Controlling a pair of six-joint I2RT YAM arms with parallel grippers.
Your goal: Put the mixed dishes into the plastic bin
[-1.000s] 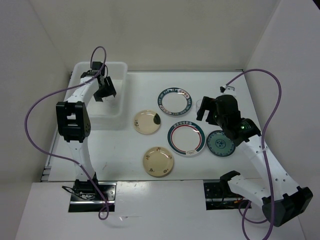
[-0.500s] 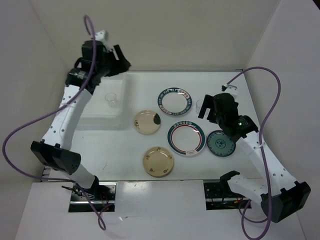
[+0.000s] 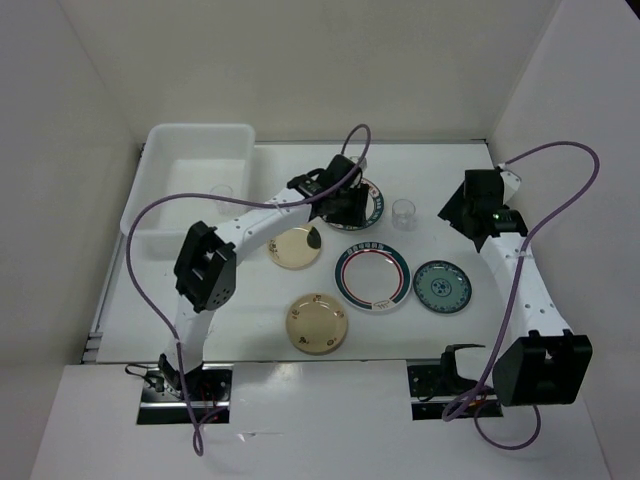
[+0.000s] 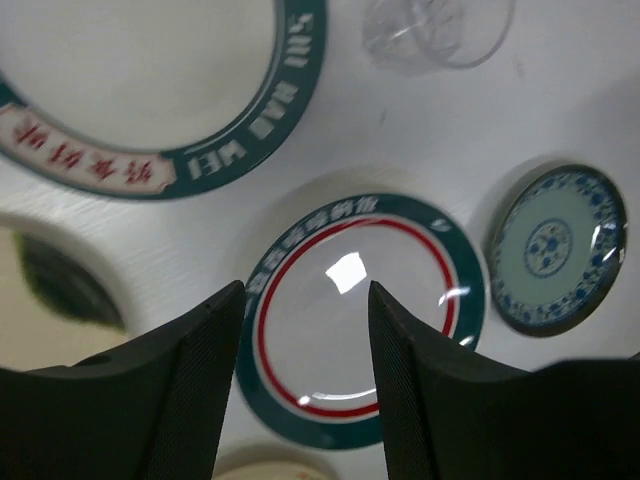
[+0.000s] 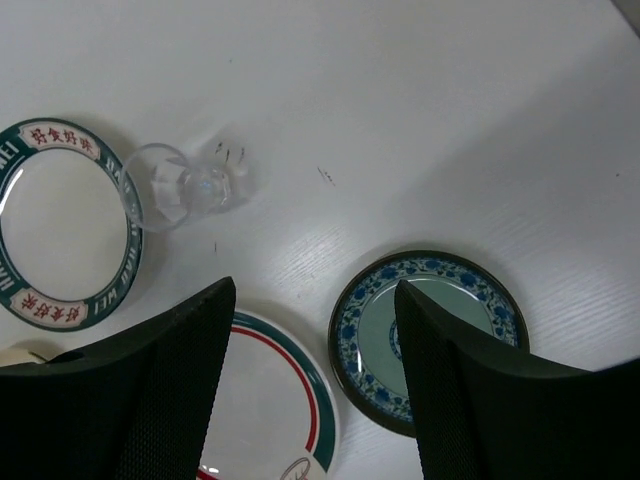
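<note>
Five plates lie on the white table. The white plate with the dark lettered rim is partly under my left gripper, which hovers open and empty. Between its fingers I see the red-ringed plate lower down. The teal patterned plate lies right of it. Two cream plates lie towards the front. The plastic bin stands at the back left. My right gripper is open, above the table's right side.
One clear plastic cup stands between the lettered plate and my right gripper. Another clear cup sits inside the bin. White walls close the table at the back and both sides.
My left arm swung from the bin out to the plates in the middle. My right gripper drew back to the right, away from the clear cup, which stands alone.
</note>
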